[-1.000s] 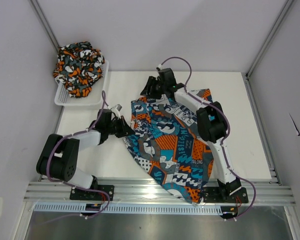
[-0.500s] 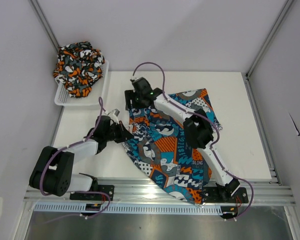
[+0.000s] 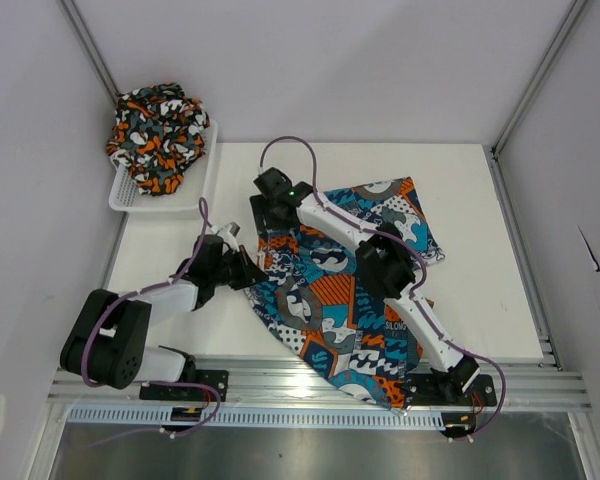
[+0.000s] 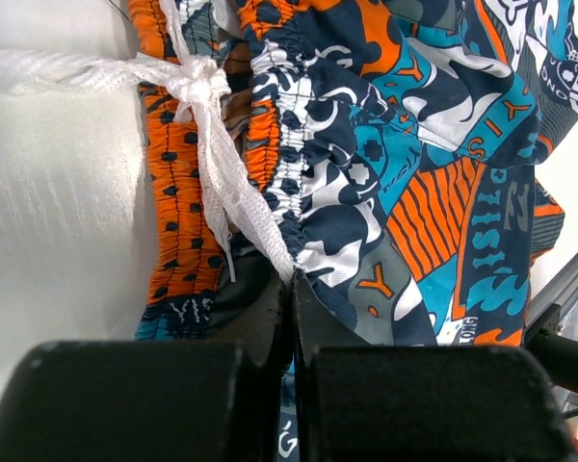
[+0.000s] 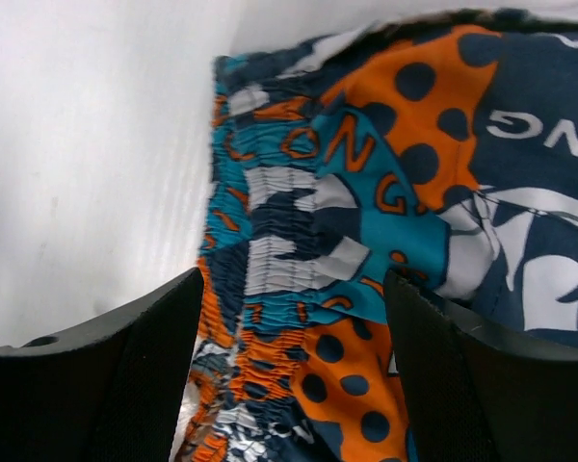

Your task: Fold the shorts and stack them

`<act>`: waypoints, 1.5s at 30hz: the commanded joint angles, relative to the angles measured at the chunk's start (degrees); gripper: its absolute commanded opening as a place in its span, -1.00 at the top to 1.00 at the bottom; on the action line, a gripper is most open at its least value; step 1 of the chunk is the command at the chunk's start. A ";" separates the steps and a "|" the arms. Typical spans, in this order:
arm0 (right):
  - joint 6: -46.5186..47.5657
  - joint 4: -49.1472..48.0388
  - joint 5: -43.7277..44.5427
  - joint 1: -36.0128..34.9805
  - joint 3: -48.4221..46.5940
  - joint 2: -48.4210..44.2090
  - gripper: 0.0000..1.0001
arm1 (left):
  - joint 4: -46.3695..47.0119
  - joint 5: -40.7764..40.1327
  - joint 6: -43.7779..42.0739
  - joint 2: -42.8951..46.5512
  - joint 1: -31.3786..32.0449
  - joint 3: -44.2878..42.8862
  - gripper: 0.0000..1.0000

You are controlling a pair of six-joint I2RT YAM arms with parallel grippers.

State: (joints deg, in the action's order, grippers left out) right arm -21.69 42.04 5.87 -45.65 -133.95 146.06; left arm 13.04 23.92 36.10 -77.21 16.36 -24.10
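White worktop (image 3: 480,300), pale walls (image 3: 380,60). Patchwork shorts (image 3: 350,290) lie spread across it; camouflage shorts (image 3: 158,125) are heaped in the far-left basket (image 3: 130,197). Left fingers (image 4: 250,322) pinch the patchwork waistband; right fingers (image 5: 125,385) gape wide over its far corner.

The white table (image 3: 480,300) carries two things directly. A pair of teal, orange and white patchwork shorts (image 3: 320,300) lies spread from the middle down toward the near edge, one leg hem reaching past that edge. Its white drawstring (image 4: 48,69) trails onto bare tabletop. A white mesh basket (image 3: 185,200) sits at the far left corner.
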 commanded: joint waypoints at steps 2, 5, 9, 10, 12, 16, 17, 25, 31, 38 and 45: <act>1.48 3.57 4.06 -1.55 -1.67 1.07 -0.55 | 1.82 -1.33 0.55 0.31 1.22 0.81 1.00; 1.39 2.17 4.59 -2.69 0.61 -0.77 -0.55 | 1.90 -1.16 0.47 -0.31 1.31 0.54 1.00; 1.04 3.48 5.73 -3.74 -0.35 -0.43 -0.56 | 2.25 -1.42 0.29 -0.57 1.31 0.63 1.00; 0.86 3.57 5.65 -3.83 -0.35 -0.34 -0.58 | 2.26 -1.34 0.29 -0.49 1.31 0.72 1.00; 0.69 3.66 5.91 -4.36 0.09 -0.34 -0.59 | 2.34 -1.42 0.20 -0.75 1.31 0.72 1.00; -0.10 2.44 5.73 -4.89 1.32 -1.04 -0.61 | 2.52 -1.16 0.11 -0.84 1.31 0.54 1.00; -0.10 2.17 5.65 -5.15 1.58 -1.21 -0.62 | 2.52 -1.16 0.11 -0.84 1.39 0.54 1.00; -0.02 2.87 8.54 -5.86 0.62 -0.69 -0.52 | 2.17 -0.81 0.46 0.74 1.39 0.98 1.00; -1.33 3.22 8.19 -5.07 0.44 0.28 -0.18 | 3.04 -1.51 1.87 5.92 1.48 4.05 1.00; -1.77 1.20 5.82 -4.01 0.89 -0.51 0.38 | 4.10 -3.18 2.49 14.62 1.48 9.33 1.00; -1.42 3.13 8.28 -3.75 -1.05 0.72 0.31 | 3.83 -3.09 2.75 15.69 1.66 11.79 1.00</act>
State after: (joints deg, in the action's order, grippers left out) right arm -23.49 44.62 11.55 -50.13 -132.88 146.61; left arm 15.64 19.77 37.76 -61.34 17.17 -13.72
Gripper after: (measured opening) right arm 0.329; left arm 0.004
